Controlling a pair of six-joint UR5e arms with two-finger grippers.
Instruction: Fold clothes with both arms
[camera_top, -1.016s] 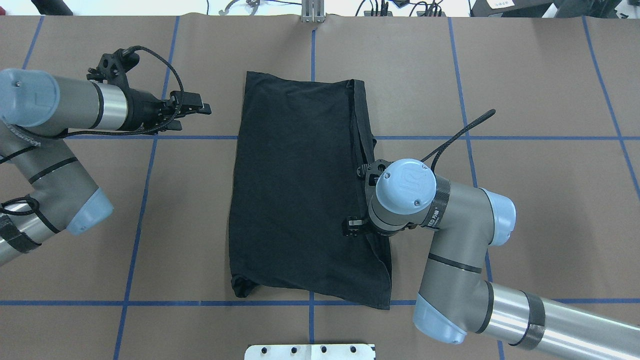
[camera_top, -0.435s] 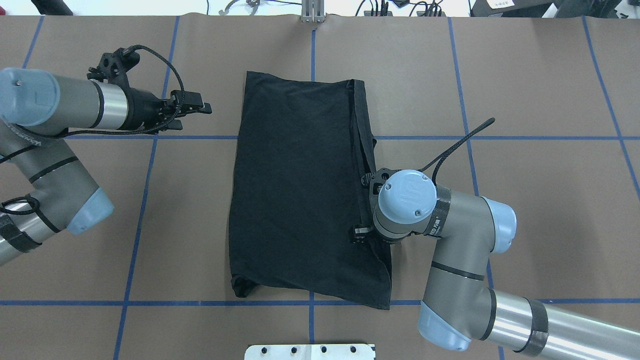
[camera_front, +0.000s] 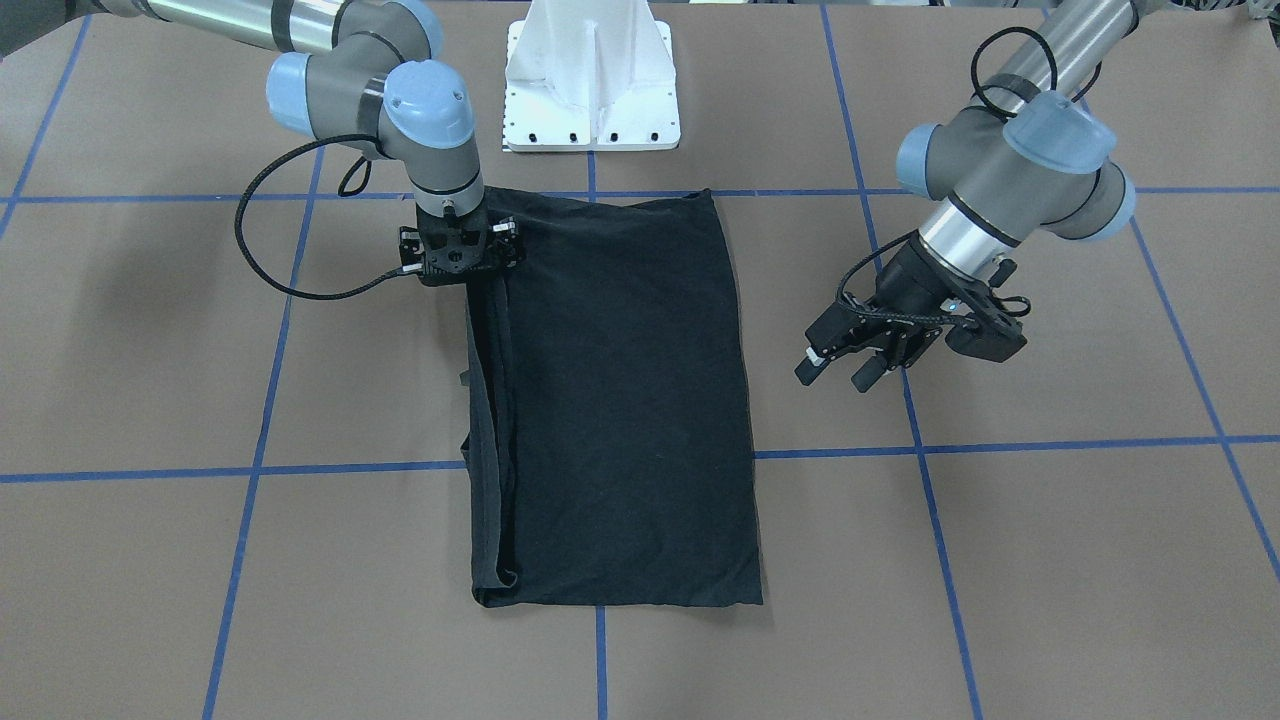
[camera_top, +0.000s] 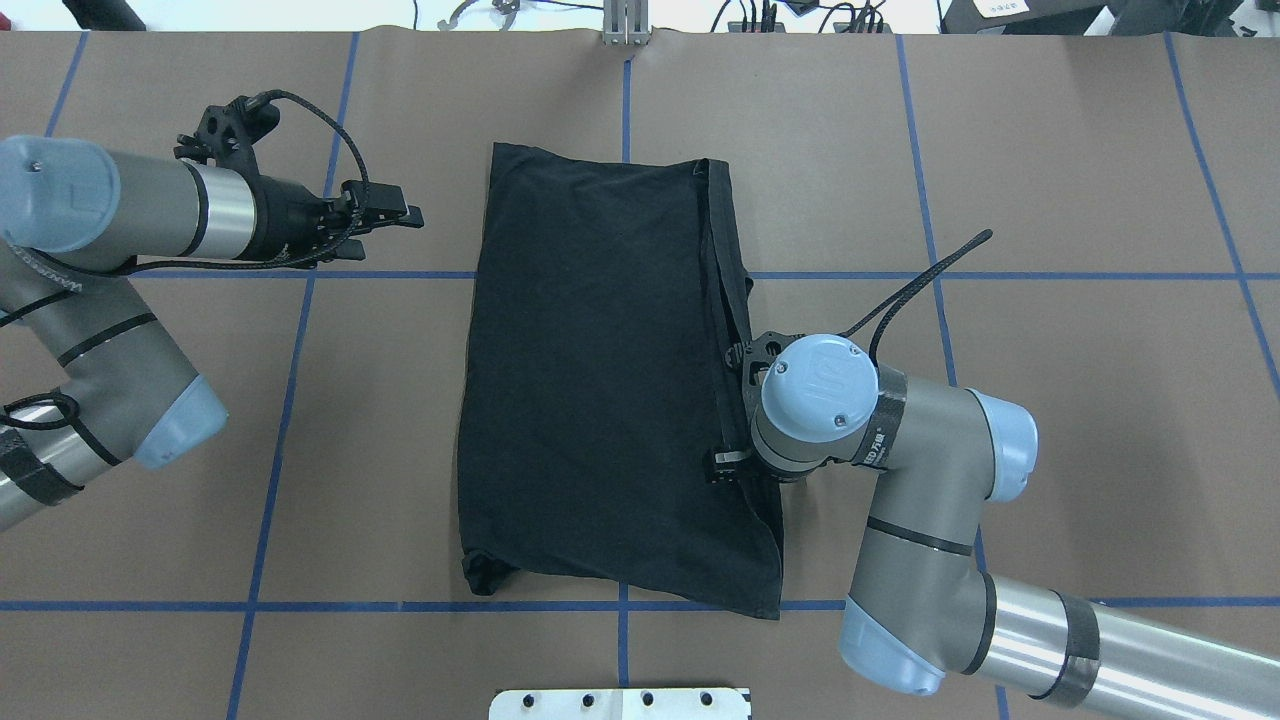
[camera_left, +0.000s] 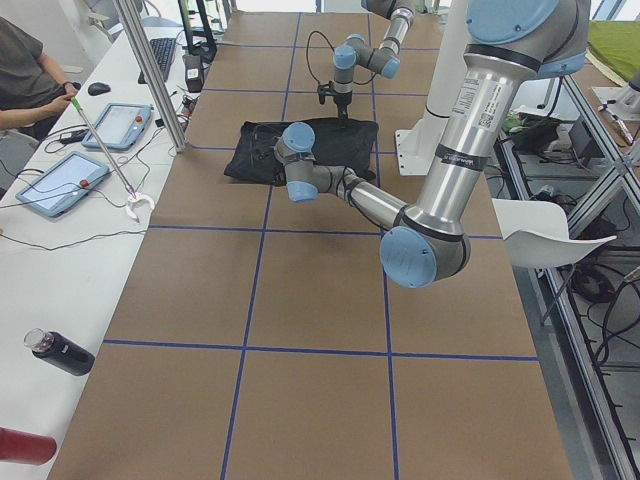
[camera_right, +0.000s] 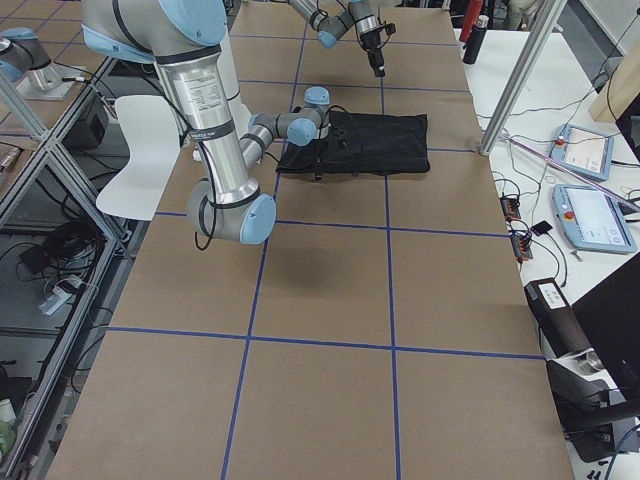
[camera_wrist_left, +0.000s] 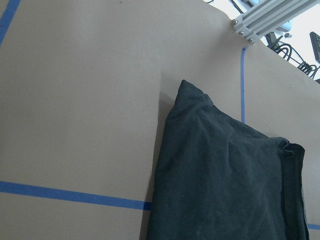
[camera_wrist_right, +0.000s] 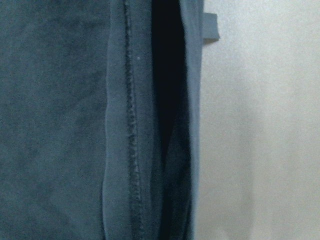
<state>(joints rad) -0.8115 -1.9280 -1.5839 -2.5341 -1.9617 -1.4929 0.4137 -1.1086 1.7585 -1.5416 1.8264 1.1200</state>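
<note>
- Shirt (camera_top: 600, 380) is lying flat in the middle of the desk (camera_top: 1050, 150), folded into a long strip and straddling the blue tape (camera_top: 1000, 275) cross.
- Over the last second the right arm (camera_top: 900, 450) has been sliding a little along the shirt's layered edge, toward the robot's side, while staying low over it. The cloth is not showing any shift.
- The right tool (camera_front: 458, 265) is pointing straight down onto that edge. The wrist is hiding its fingers, and its own camera is showing only hems and desk, so I cannot tell whether it is gripping.
- The left tool (camera_front: 838, 375) is hovering well apart from the shirt's other long edge, unmoved, with its fingers spread and holding nothing.
- Judging from this, the right arm is looking for a grasp point for the next fold, and the left has yet to join in.
- The shirt is showing plain black, no logo. Stacked hems are running down the right arm's side, and the near corner on the left arm's side is bunching slightly.
</note>
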